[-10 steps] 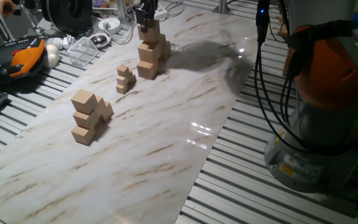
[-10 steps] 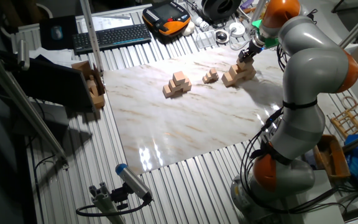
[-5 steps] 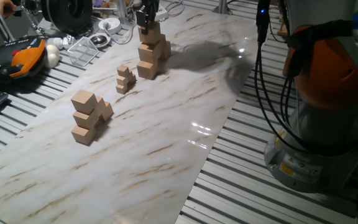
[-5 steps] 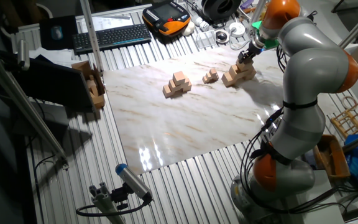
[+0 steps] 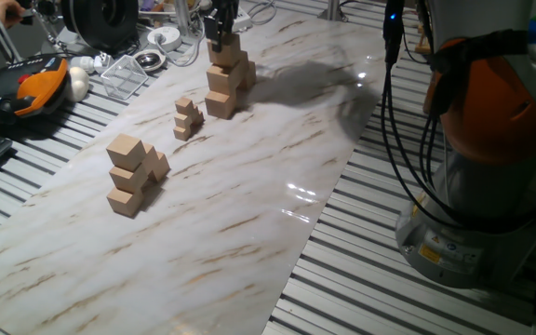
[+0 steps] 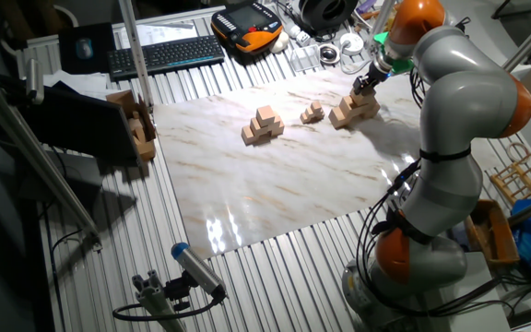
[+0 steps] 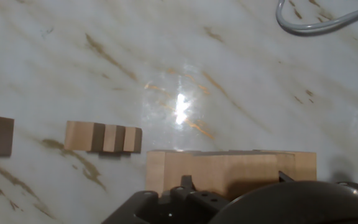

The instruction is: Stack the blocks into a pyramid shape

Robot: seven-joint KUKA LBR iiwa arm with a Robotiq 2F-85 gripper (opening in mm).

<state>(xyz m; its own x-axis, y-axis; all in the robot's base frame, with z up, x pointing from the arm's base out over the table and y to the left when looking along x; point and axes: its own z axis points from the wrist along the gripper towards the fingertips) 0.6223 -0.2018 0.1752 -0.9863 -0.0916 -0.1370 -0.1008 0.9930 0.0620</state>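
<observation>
Marbled sheeting covers the bench (image 5: pixel 249 214), with ribbed metal slats showing along its edges. My gripper (image 5: pixel 218 28) sits at the top of the far pyramid shape (image 5: pixel 225 76), a stepped pile of tan blocks near the back edge of the sheet, and my jaws are down on either side of its top block (image 5: pixel 225 45) (whether they actually pinch it I cannot tell). From my hand view that block (image 7: pixel 229 171) fills the lower frame just ahead of me. A second pile of the same large blocks (image 5: pixel 133 175) stands nearer the front, well apart, and a heap of much smaller cubes (image 5: pixel 187 118) lies between the two piles. A teach pendant (image 5: pixel 26 84) rests on the slats to one side.
</observation>
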